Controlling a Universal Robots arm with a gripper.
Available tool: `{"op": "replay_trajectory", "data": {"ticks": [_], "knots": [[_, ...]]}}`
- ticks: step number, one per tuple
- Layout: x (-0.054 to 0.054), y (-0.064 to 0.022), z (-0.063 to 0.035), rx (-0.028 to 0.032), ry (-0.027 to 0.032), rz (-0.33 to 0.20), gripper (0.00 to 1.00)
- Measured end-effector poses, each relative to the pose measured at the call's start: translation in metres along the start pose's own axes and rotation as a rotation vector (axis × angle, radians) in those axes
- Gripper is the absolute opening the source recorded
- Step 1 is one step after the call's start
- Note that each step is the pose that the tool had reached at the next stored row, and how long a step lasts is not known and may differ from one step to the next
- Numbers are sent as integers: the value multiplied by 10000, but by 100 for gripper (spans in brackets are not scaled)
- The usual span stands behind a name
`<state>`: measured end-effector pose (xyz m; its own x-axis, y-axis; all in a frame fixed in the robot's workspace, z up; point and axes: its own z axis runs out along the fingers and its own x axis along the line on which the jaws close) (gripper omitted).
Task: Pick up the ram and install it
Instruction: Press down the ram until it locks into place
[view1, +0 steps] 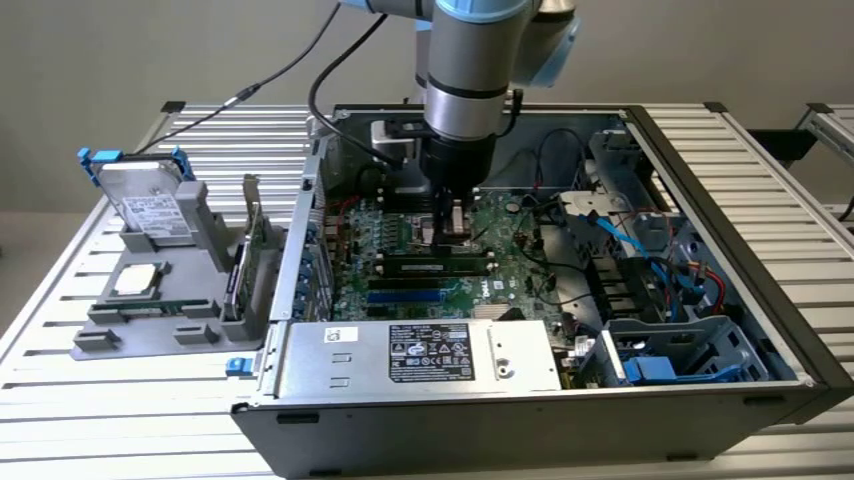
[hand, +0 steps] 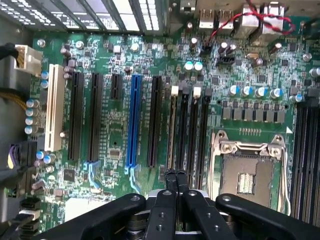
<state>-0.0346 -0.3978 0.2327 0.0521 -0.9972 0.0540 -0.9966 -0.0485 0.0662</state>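
Closed tool (hand: 175, 176) over seated ram (view1: 430, 267) (slots crowded)

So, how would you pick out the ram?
Look inside the open computer case, on the green motherboard. Next to the gripper sits the ram: a long dark stick with a label, unlike the bare blue slots beside it.

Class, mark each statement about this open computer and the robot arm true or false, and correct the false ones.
1. The gripper is shut. True.
2. The gripper is above the power supply. False: it is above the motherboard.
3. The silver processor chip lies inside the computer. False: the processor chip lies on the grey holder, outside the case.
4. One long motherboard slot is blue. True.
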Motion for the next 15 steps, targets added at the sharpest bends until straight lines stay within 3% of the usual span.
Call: {"op": "replay_trajectory", "data": {"ticks": [4,6,11,15], "knots": [[-9,75,5,0,0,1,10],[-8,80,13,0,2,0,10],[-10,83,74,-10,71,4,10],[-14,81,95,-6,81,6,10]]}}
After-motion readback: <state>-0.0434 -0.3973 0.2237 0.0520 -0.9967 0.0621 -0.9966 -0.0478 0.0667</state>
